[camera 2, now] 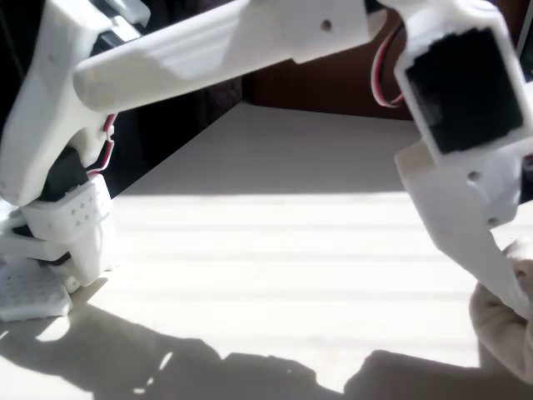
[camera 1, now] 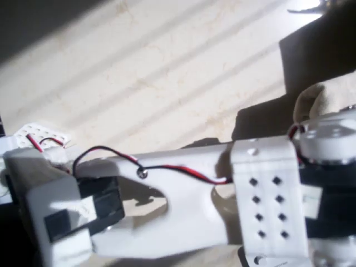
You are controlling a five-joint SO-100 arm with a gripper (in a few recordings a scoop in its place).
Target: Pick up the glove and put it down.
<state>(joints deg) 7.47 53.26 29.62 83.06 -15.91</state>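
The cream fabric glove lies bunched at the bottom right edge of the wrist view. In the overhead view the glove shows as a pale lump at the right edge, just past the wrist. My white gripper reaches down from the arm's wrist, and one long white finger ends right on top of the glove. The second finger is cut off by the picture's edge, so I cannot see how the jaws stand. In the overhead view the white wrist block covers the gripper.
The white arm spans the cream tabletop, which is striped with sunlight. Its base stands at the left beside a white perforated board. A dark drop-off lies behind the table's far edge. A dark patch sits above the glove.
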